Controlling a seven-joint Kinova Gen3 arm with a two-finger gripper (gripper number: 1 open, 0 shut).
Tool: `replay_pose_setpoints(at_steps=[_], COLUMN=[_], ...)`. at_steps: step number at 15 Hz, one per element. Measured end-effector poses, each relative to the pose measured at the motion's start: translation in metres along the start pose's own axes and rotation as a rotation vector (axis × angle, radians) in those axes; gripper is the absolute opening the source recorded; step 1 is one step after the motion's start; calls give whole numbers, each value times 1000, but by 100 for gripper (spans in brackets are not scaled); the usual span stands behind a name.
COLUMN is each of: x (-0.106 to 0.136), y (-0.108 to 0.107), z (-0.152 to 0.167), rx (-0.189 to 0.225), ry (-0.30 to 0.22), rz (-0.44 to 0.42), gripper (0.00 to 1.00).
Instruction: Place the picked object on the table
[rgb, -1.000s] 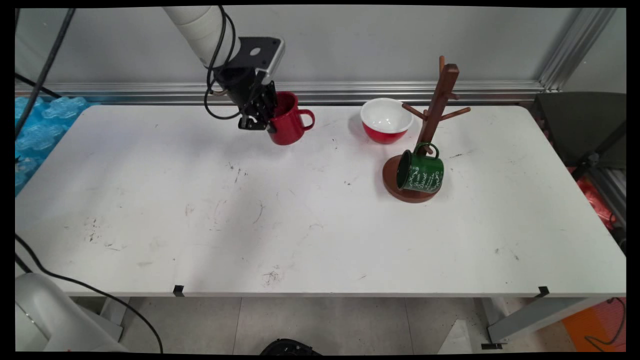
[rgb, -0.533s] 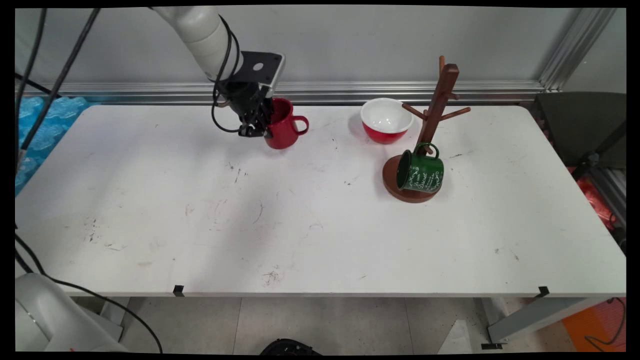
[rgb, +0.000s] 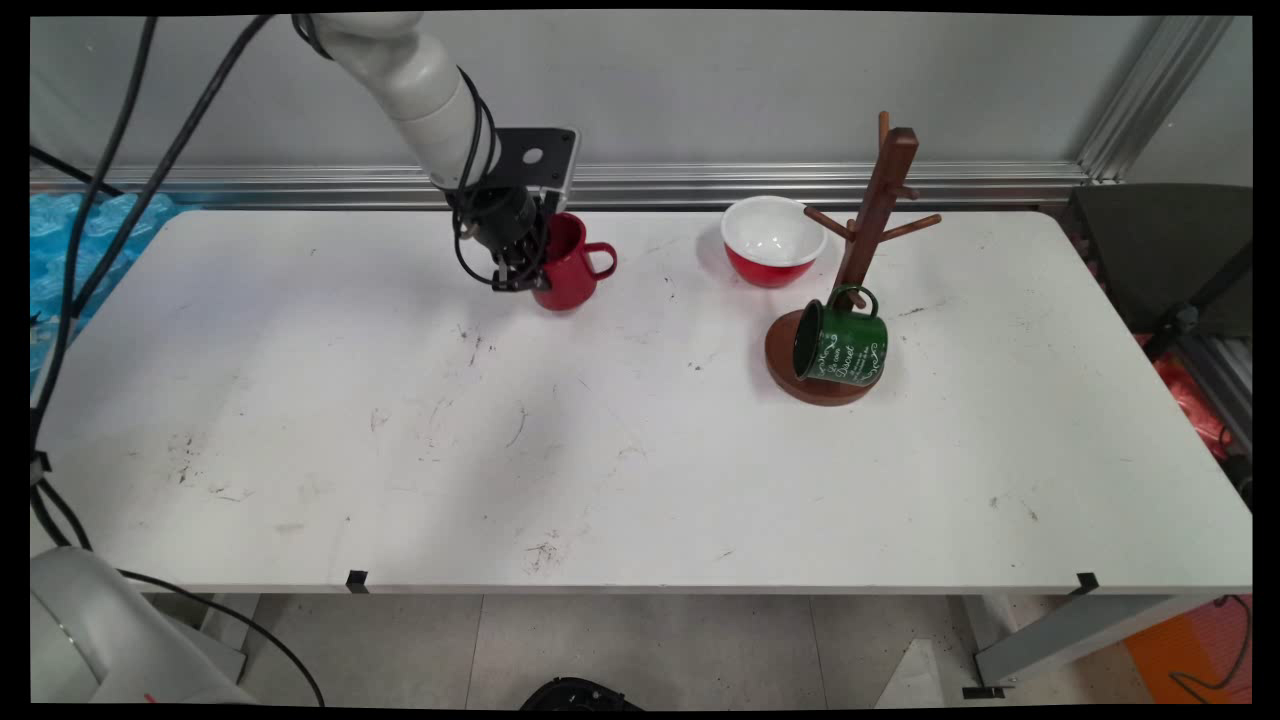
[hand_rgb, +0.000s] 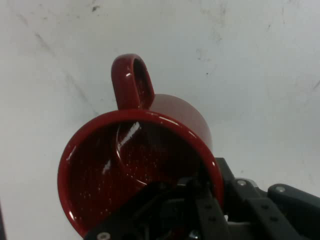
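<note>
Your white worktop (rgb: 640, 450) carries, right of centre, a wooden mug tree (rgb: 862, 262) with a green mug (rgb: 840, 343) hanging by its handle from a low peg, a red bowl (rgb: 772, 240) just left of it. Slightly left of centre, your gripper (rgb: 520, 272) is clenched on the red mug's (rgb: 568, 265) rim wall, one finger inside; handle points right.

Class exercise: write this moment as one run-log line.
gripper: shut on red mug rim | mug: tilted, low over table | nearby: red bowl, mug tree with green mug
</note>
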Motion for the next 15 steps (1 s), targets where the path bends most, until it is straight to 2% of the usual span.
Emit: replay_pose_setpoints(at_steps=[8, 15], x=[10, 14], y=[11, 16], z=[15, 23], rx=[-25, -38], ry=[1, 3], rz=[-51, -60], gripper=[0, 0])
